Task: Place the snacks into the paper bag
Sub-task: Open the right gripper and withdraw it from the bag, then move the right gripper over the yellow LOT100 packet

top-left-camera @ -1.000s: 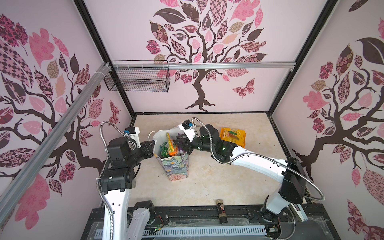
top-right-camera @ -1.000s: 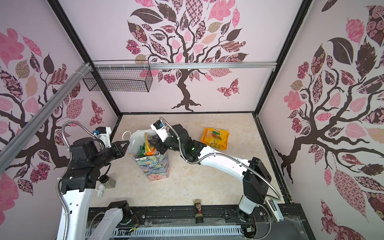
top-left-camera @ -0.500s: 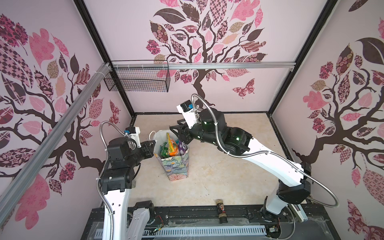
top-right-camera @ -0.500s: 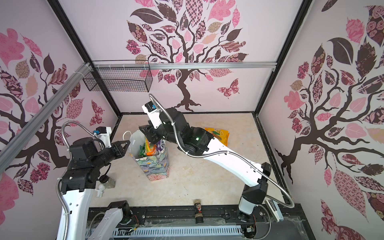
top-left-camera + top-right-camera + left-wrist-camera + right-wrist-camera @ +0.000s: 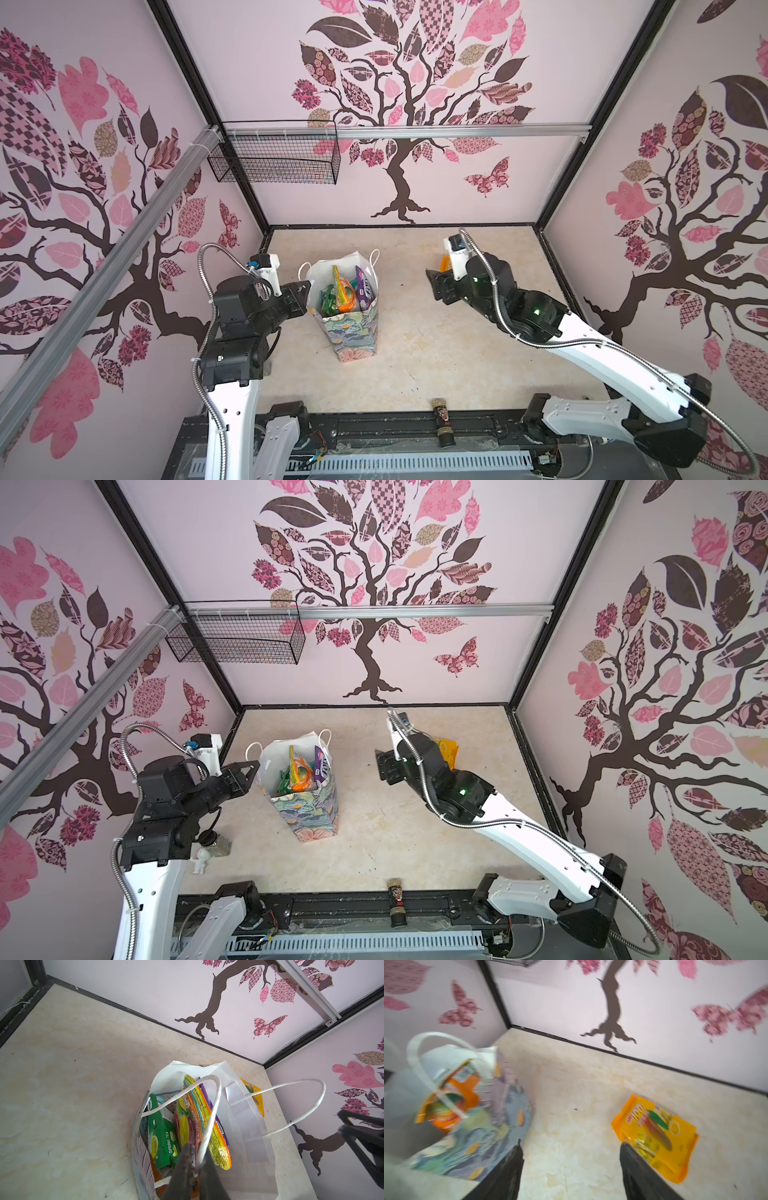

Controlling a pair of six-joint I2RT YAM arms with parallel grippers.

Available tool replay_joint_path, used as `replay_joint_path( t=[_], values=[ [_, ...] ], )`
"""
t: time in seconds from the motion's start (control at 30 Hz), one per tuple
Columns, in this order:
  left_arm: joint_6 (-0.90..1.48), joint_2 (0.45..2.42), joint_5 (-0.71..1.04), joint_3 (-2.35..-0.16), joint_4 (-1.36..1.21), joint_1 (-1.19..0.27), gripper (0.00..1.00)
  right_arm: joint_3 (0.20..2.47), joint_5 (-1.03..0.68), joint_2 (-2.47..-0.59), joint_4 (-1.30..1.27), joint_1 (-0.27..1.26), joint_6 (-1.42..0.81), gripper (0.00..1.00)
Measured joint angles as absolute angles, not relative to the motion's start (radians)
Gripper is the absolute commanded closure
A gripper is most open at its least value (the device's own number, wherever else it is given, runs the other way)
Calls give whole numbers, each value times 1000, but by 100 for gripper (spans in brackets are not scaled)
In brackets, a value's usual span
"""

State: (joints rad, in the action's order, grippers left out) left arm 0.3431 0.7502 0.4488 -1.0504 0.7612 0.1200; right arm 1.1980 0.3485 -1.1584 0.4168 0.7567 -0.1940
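Snacks (image 5: 193,1118) mostly in paper bag (image 5: 353,336); your R fingers (image 5: 512,1167) just swung off it, spread & empty, to last yellow pkt (image 5: 654,1136) on counter (image 5: 415,353) at bag's 3 o'clock; L fingers (image 5: 182,1167) clamp cord handle (image 5: 216,1105), so one pick left.

The picture is smeared, but the right gripper (image 5: 571,1145) shows two dark fingers (image 5: 508,1172) spread wide, with only bare table (image 5: 581,1095) between them. A yellow packet (image 5: 658,1136) lies flat on the table just past one finger, its near edge hidden behind that fingertip. Past the other finger stands the paper bag (image 5: 492,1126), with a white handle (image 5: 419,1059) arched over its mouth and an orange packet (image 5: 467,1088) inside.
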Motion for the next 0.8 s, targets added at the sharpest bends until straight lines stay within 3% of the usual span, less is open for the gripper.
replay_joint_path(
  t=[0.2,0.8],
  values=[
    [344,778,458,-1050,732,120,88,1155,254,-1212,442,478,-205,8],
    [311,846,501,-1024,654,120,87,1415,138,-1701,429,353,-163,2]
  ],
)
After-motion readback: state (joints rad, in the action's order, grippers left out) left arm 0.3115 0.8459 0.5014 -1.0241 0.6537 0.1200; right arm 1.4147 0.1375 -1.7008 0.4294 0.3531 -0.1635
